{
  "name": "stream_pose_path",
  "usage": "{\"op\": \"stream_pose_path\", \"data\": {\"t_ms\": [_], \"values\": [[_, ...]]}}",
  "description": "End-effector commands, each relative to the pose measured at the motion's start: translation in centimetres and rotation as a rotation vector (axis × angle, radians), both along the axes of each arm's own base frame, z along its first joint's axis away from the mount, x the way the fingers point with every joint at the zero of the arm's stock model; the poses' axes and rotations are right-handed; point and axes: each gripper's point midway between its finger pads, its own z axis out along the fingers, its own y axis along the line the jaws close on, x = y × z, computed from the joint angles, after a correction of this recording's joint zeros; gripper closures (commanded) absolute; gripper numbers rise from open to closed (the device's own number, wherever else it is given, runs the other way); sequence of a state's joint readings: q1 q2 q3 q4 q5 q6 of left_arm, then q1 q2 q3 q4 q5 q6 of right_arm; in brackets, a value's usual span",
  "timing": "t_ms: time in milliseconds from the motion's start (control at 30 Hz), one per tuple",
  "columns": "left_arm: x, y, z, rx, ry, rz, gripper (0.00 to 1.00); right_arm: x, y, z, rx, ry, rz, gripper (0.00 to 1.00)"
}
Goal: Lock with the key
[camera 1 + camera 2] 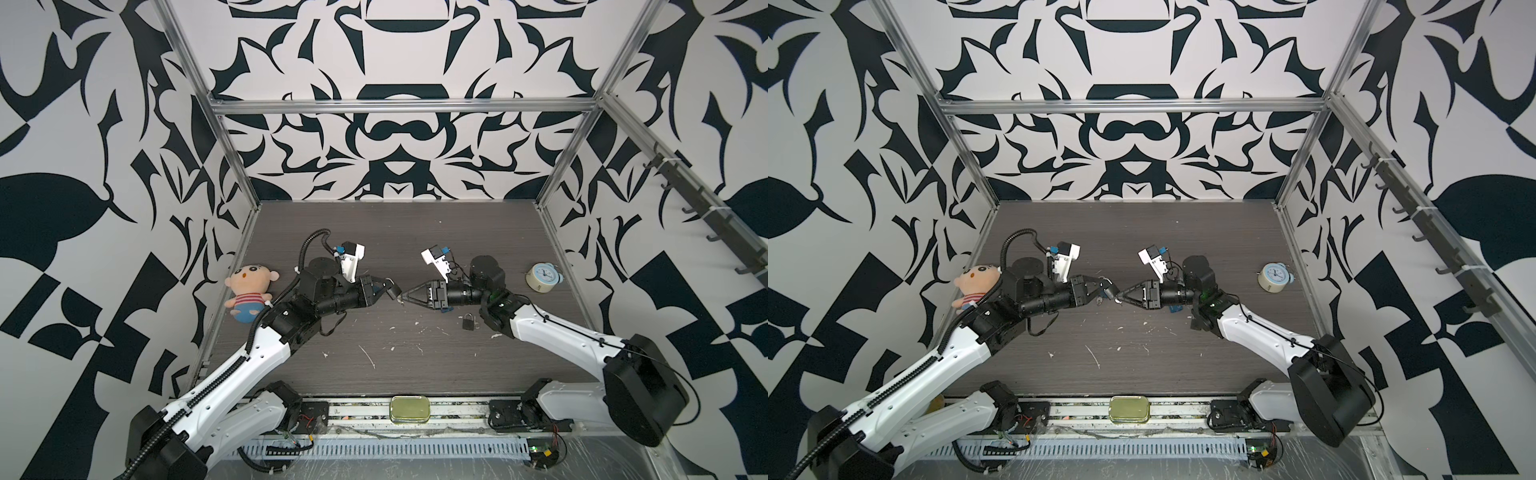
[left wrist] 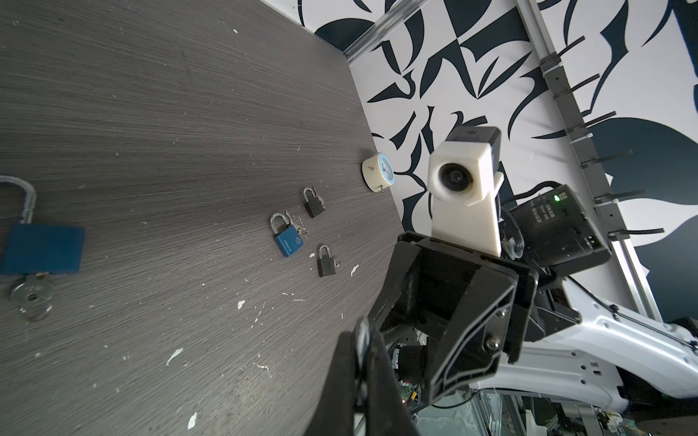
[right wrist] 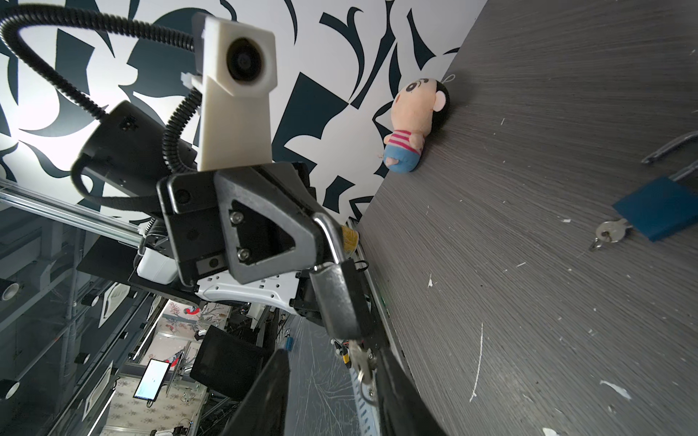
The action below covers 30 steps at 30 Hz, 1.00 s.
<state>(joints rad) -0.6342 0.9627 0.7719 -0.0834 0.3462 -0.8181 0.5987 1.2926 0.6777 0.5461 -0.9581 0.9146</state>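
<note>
A dark grey padlock (image 3: 338, 302) hangs in the air over the middle of the table. My left gripper (image 1: 390, 288) is shut on its silver shackle (image 3: 328, 232); in the left wrist view the shackle shows as a silver sliver between the pressed fingers (image 2: 342, 377). A silver key (image 3: 360, 362) with a ring sticks out of the padlock's bottom. My right gripper (image 3: 331, 353) faces the left one tip to tip in both top views. It is open, with a wide gap, and the key lies against one of its fingers (image 3: 396, 389).
On the table lie a blue padlock with a key (image 2: 41, 249), a smaller blue padlock (image 2: 287, 241) and two black ones (image 2: 313, 204) (image 2: 325, 260). An alarm clock (image 1: 542, 278) stands at the right, a plush doll (image 1: 249, 291) at the left, and a gold tin (image 1: 409, 409) on the front rail.
</note>
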Motion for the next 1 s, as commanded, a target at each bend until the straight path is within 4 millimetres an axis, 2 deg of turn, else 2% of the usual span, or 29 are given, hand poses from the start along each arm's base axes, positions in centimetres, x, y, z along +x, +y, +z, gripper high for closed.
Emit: {"op": "stream_pose_path", "data": {"t_ms": [0, 433, 533, 667, 833, 967], "values": [[0.4, 0.1, 3.4, -0.077, -0.069, 0.019, 1.0, -0.1, 0.5, 2.1, 0.05, -0.082, 0.022, 0.6], [0.1, -0.3, 3.2, -0.098, -0.044, -0.005, 1.0, 0.6, 1.2, 2.4, 0.065, -0.094, 0.015, 0.72], [0.0, -0.3, 3.1, -0.096, -0.043, -0.005, 1.0, 0.6, 1.3, 2.6, 0.069, -0.099, 0.014, 0.79], [0.1, -0.1, 3.1, -0.095, -0.045, 0.003, 1.0, 0.7, 1.3, 2.5, 0.07, -0.094, 0.014, 1.0], [0.6, 0.6, 3.5, -0.1, -0.068, 0.048, 1.0, 0.4, 1.2, 2.3, 0.08, -0.075, 0.019, 1.0], [1.4, 1.9, 4.7, -0.125, -0.094, 0.091, 1.0, 0.1, 1.0, 1.4, 0.08, -0.045, 0.017, 1.0]]}}
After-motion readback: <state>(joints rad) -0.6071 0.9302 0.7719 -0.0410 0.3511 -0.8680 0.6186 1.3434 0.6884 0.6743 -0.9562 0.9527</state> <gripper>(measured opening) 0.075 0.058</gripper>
